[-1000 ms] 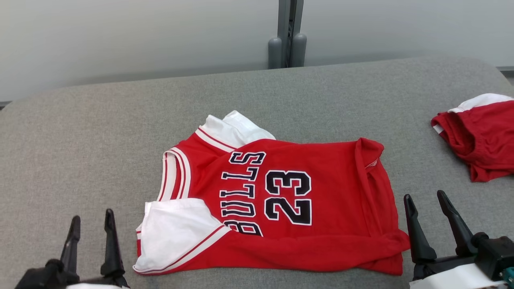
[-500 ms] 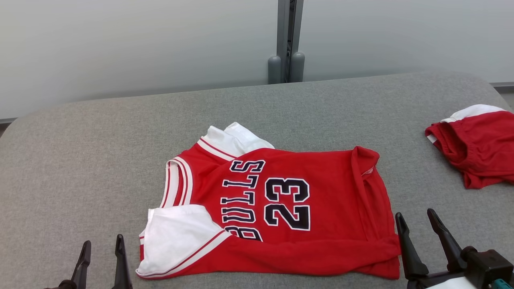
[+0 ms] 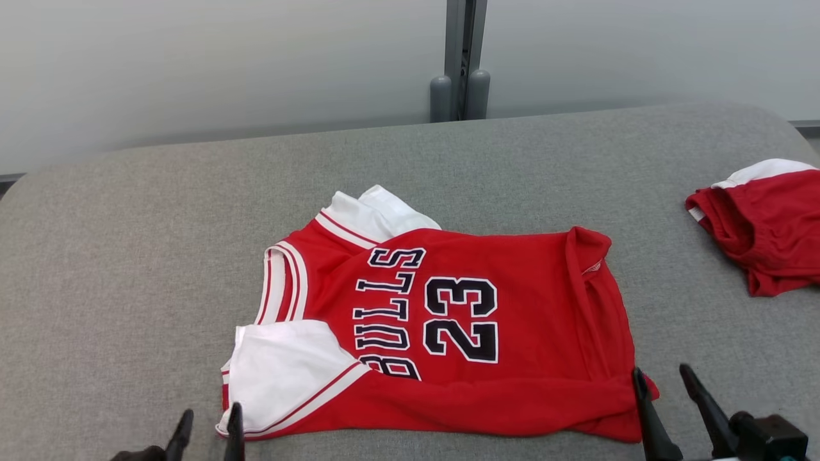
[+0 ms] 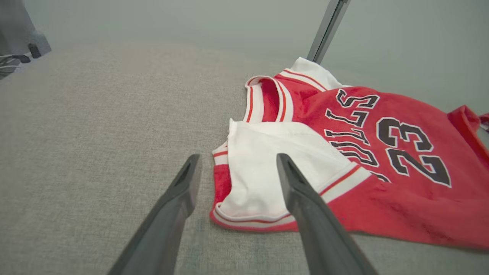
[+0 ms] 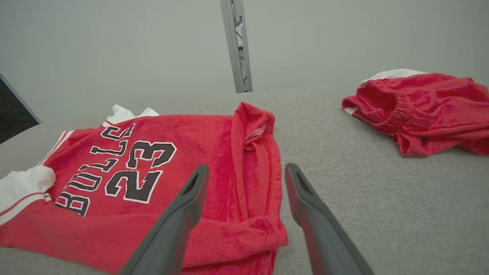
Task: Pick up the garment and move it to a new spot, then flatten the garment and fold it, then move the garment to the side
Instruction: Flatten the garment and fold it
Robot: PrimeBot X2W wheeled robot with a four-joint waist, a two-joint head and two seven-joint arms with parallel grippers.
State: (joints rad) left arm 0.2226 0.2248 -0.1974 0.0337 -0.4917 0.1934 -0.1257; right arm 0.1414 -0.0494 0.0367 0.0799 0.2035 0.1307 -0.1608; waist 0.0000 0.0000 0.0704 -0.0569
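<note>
My left gripper (image 3: 209, 413), fingers apart and empty, hovers by the white sleeve. My right gripper (image 3: 661, 371), also apart and empty, hovers at the bunched hem. The red jersey with white sleeves and black "BULLS 23" lettering (image 3: 525, 307) lies toward the near edge of the grey fabric-covered bench (image 3: 128, 256), its long axis left-right, collar leftward.

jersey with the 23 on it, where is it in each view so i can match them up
Head view: the jersey lies at the centre, collar to the left.
Left wrist view: it takes the right half, white sleeve nearest.
Right wrist view: it takes the left and centre, number to the left.
Shared landmark: the grey post behind the jersey, at top right in the left wrist view and top centre in the right.
</note>
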